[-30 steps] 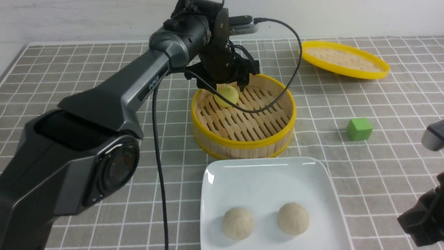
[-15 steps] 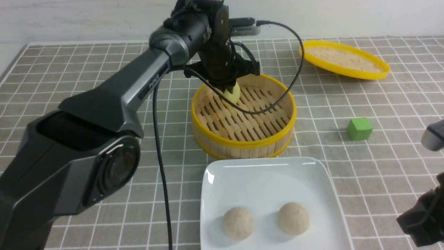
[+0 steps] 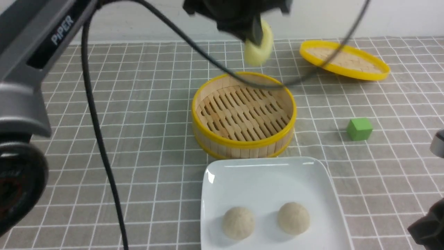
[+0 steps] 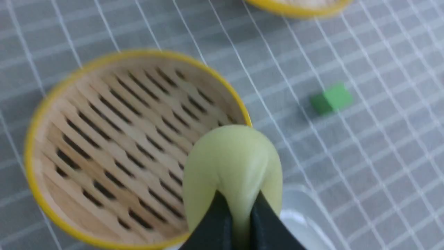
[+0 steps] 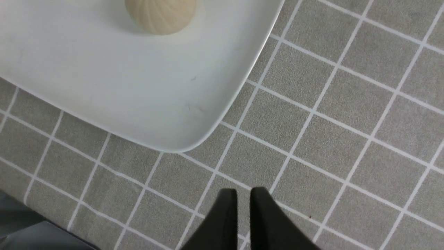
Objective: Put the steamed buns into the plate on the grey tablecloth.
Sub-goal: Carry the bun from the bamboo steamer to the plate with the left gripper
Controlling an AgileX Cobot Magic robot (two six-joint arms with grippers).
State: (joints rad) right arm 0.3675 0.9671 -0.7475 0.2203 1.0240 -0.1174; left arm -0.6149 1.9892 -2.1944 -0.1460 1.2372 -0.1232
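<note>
Left gripper (image 4: 236,225) pinches the yellow bun (image 3: 258,48) tight, high at twelve o'clock of the steamer (image 3: 242,140). Right gripper (image 5: 243,201): a sliver apart, empty, four o'clock of the plate (image 3: 263,173).

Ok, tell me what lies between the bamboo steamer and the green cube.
Nothing but bare grey tablecloth lies between the steamer and the green cube; the front view shows it.

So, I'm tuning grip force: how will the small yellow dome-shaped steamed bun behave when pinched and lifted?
Probably soft: the yellow steamed bun creases deeply where the left gripper pinches it. Likely light: that narrow pinch holds it above the round bamboo steamer. Set down, it should hardly roll: the beige buns sit flat-based on the white square plate.
</note>
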